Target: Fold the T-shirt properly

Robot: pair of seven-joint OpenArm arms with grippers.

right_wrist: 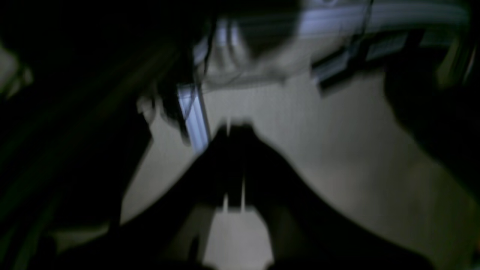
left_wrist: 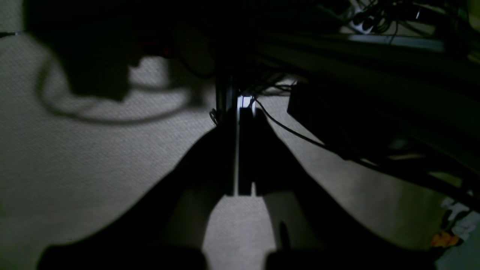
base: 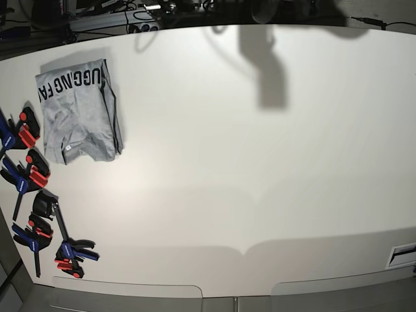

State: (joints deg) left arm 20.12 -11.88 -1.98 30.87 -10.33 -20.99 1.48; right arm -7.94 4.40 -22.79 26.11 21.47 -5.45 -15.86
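The T-shirt (base: 78, 117) lies folded into a compact grey rectangle at the far left of the white table (base: 260, 162), with black block lettering along its top edge. Neither arm shows in the base view; only a shadow falls at the table's far edge. In the left wrist view my left gripper (left_wrist: 240, 112) is a dark silhouette, its fingers together with a thin slit between them and nothing held. In the blurred right wrist view my right gripper (right_wrist: 234, 129) also looks shut and empty. The shirt shows in neither wrist view.
Several red, blue and black clamps (base: 32, 175) lie along the table's left edge, below the shirt. Cables and a power strip (base: 133, 26) sit behind the far edge. The left wrist view shows a grey textured surface (left_wrist: 75, 157), dark frame bars and cables (left_wrist: 292, 131).
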